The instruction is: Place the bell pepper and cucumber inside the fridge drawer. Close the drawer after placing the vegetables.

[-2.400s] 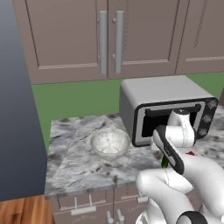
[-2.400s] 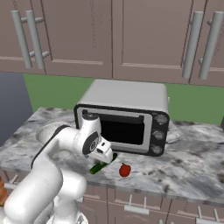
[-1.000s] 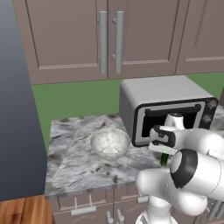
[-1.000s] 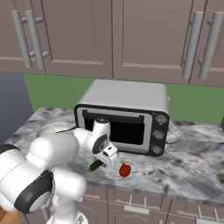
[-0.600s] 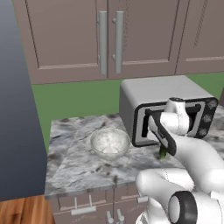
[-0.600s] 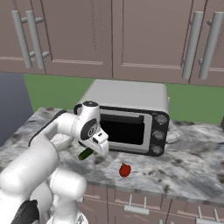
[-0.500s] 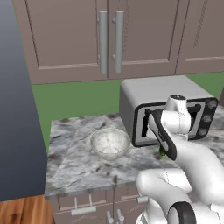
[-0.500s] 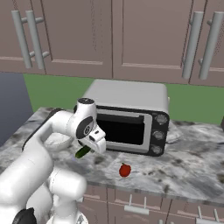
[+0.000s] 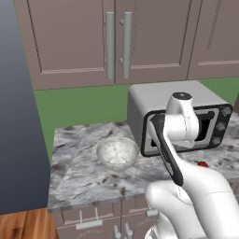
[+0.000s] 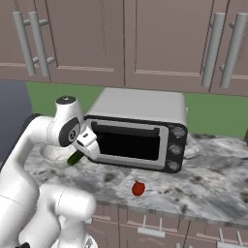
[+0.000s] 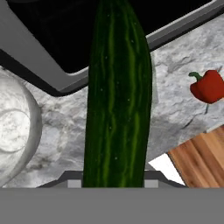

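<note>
Left base view: One toaster oven [image 9: 186, 114] stands on the marbled worktop [image 9: 79, 168], below two brown upper cabinet doors carrying two vertical bar handles [image 9: 116, 44]. One glass bowl [image 9: 117, 152] rests on the worktop just left of the toaster oven. The white arm crosses in front of the oven door. One bell pepper [image 9: 202, 164] shows as a small red spot on the worktop in front of the toaster oven, at the arm's right edge.

Right base view: The arm's hand hangs at the left front corner of the toaster oven [image 10: 140, 131]. One cucumber [image 10: 75, 157] projects from the hand, tilted, its free end lifted above the worktop [image 10: 218, 179] just left of the toaster oven. The fingers themselves are hidden behind the hand. One bell pepper [image 10: 138, 188] lies on the worktop in front of the toaster oven, apart from the cucumber. Four cabinet handles [image 10: 29, 43] are visible above.

Hand view: The fingers [image 11: 114, 183] are closed on the one cucumber [image 11: 117, 96], which runs straight up the middle of the view across the toaster oven's dark door [image 11: 57, 35]. One bowl [image 11: 17, 131] lies to the left of the cucumber. One bell pepper [image 11: 209, 86] lies to its right on the worktop [image 11: 175, 109], well apart from it. Wooden floor [image 11: 201, 162] shows beyond the worktop edge.
</note>
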